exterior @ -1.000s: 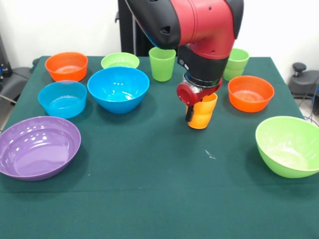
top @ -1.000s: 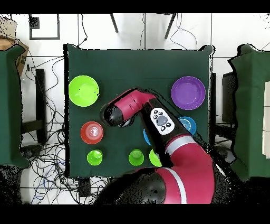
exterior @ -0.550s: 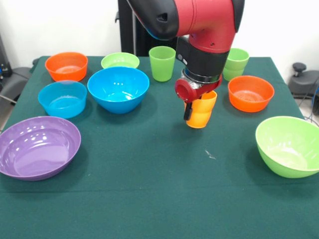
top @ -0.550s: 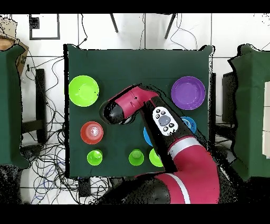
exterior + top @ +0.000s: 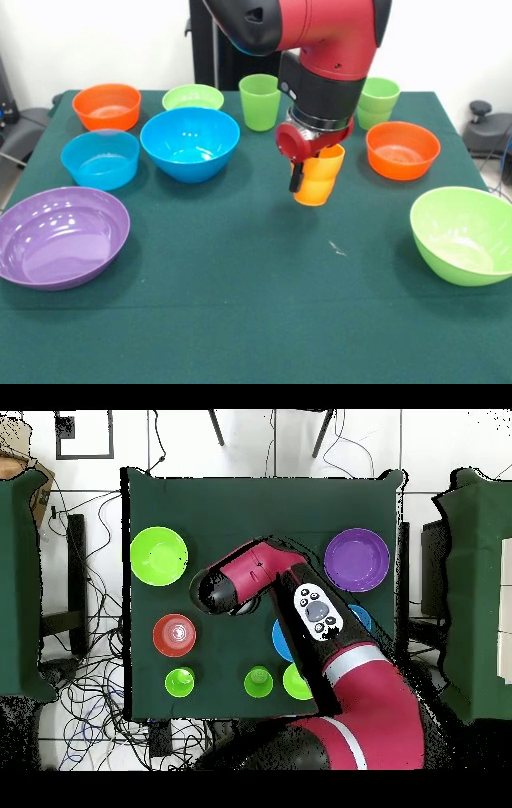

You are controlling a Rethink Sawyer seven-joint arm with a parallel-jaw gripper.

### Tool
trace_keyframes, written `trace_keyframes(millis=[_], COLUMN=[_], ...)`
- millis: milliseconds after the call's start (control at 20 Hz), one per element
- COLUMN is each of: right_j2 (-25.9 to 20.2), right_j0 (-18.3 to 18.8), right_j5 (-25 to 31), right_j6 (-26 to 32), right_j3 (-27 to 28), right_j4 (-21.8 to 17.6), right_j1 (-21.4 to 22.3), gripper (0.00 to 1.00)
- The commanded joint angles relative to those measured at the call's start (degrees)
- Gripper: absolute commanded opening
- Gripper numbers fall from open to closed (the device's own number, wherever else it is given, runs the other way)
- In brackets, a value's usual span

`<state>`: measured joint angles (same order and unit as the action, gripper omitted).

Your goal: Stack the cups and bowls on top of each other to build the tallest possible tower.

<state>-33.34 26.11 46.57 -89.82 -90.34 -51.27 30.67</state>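
Holding orange cup (image 5: 318, 175) clamped in claw (image 5: 308, 178) above tabletop (image 5: 240, 304) | tower: not begun | bowls, cups unstacked

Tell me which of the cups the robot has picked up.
The orange cup, mid-table in the front view. It hangs in the gripper, the only orange one; the two green cups stand untouched at the table's far side.

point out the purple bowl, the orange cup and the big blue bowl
purple bowl (image 5: 60, 236), front view, inside bottom of the bowl
orange cup (image 5: 318, 180), front view, side wall below the tool
big blue bowl (image 5: 190, 142), front view, inner basin
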Motion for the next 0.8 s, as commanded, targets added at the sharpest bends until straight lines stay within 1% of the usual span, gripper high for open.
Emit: trace_keyframes(millis=[50,250,600,800], right_j2=[-2.46,-2.72,-2.28,-1.75], right_j0=[1.68,2.95,4.12,4.06], right_j5=[4.93,4.47,3.64,3.94], right_j6=[23.05,25.11,26.32,26.92], right_j3=[5.67,7.12,7.12,7.73], right_j4=[-2.83,-3.12,-3.24,-3.35], right_j1=[-3.40,-5.49,-6.19,-6.69], gripper=[0.00,0.00,0.00,0.00])
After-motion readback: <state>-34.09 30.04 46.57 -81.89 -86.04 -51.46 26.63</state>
